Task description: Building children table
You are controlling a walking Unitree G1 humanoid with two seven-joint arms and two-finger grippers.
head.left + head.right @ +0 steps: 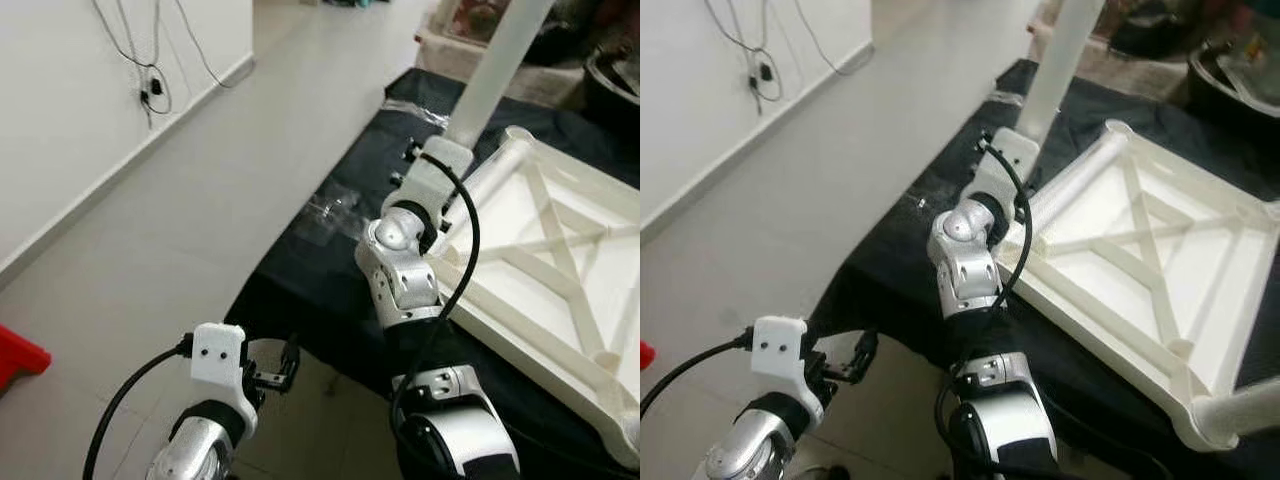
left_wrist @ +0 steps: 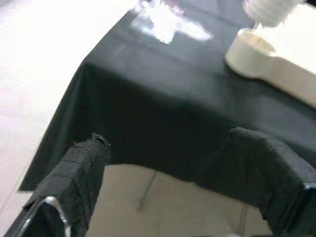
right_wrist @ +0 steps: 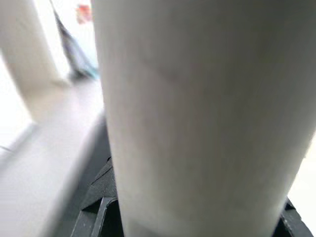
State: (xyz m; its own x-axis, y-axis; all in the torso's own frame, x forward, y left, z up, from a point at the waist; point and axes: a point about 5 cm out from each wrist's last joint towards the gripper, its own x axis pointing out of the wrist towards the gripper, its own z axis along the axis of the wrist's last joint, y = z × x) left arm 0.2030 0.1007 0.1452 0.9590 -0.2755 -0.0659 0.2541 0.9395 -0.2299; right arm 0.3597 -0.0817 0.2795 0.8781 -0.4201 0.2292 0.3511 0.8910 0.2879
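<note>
Right claw [image 3: 197, 217] clamped on white table leg [image 1: 495, 70], held upright above corner socket of upturned tabletop [image 1: 560, 260] on black-draped counter [image 1: 330, 270]. Left claw [image 2: 182, 182] spread wide, empty, beside counter edge.

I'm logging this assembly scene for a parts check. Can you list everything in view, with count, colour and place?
Table top: one, cream-white, lying upside down on the black cloth, ribs facing up.
Table legs: two, cream-white, one standing at the table top's near-right corner, one held above its near-left corner by the right gripper.
Black cloth: one, covering the low work table.
Clear plastic wrapper: one, on the cloth left of the table top.
Cables: dark, hanging on the white wall at left.
Red object: one, on the floor at far left.
Right gripper: black fingers around one leg.
Left gripper: fingers open, low beside the cloth's edge.
</note>
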